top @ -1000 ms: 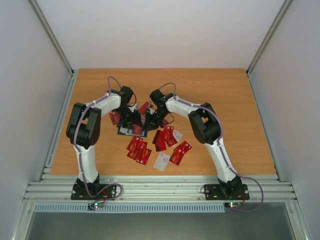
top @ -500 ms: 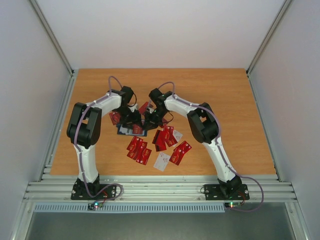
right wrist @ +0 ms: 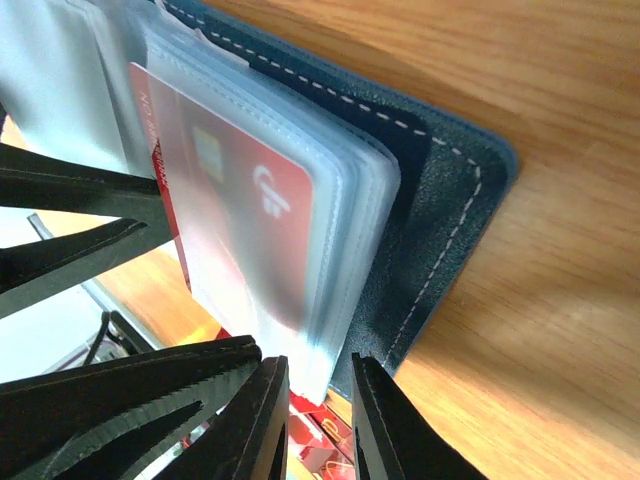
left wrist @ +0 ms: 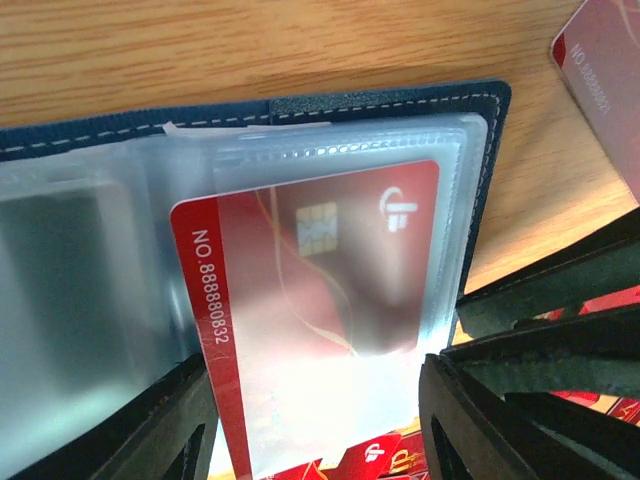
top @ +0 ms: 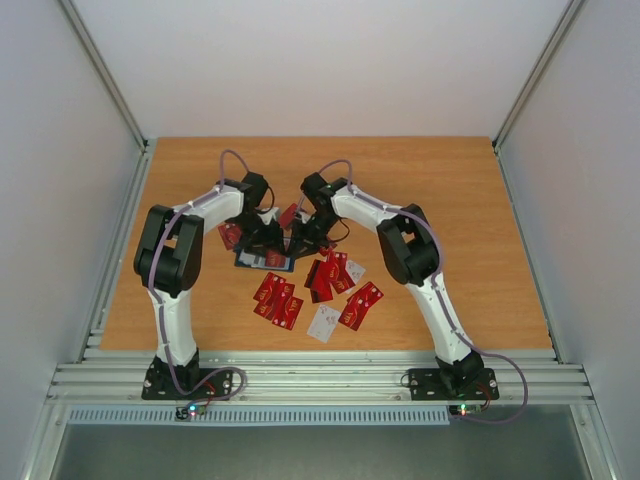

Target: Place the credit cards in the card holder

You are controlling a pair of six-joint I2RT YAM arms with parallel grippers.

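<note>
— Progress on the cards: how far along are we?

— Early, I'd judge. One red rectangular credit card (left wrist: 330,270) with a gold chip sits most of the way inside a clear plastic sleeve (left wrist: 455,250). The sleeve belongs to the small navy-blue stitched folding card holder (left wrist: 400,100), which lies open on the wooden table (top: 450,200), at the centre of the top view between the two arms. The card's numbered edge pokes out of the sleeve on the left side of the left wrist view.

— And the rest?

— A scatter of loose red cards (top: 278,298) lies just below the holder in the top view, with one white card (top: 325,322) at the lower edge of the group. A couple more red ones (top: 230,236) show beside the arms, partly hidden. None of those is in a sleeve, so most of the job is left.

— The tools?

— The left gripper (left wrist: 315,370) has its jaws part open, with the sleeved card held between them by its side edges; it looks to be steadying the card. The right gripper (right wrist: 318,362) shows a narrow slit between its jaws with nothing in it, its tips just beside the lower corner of the sleeve stack.

— Next?

— Probably seating that card fully, then fetching another.
</note>
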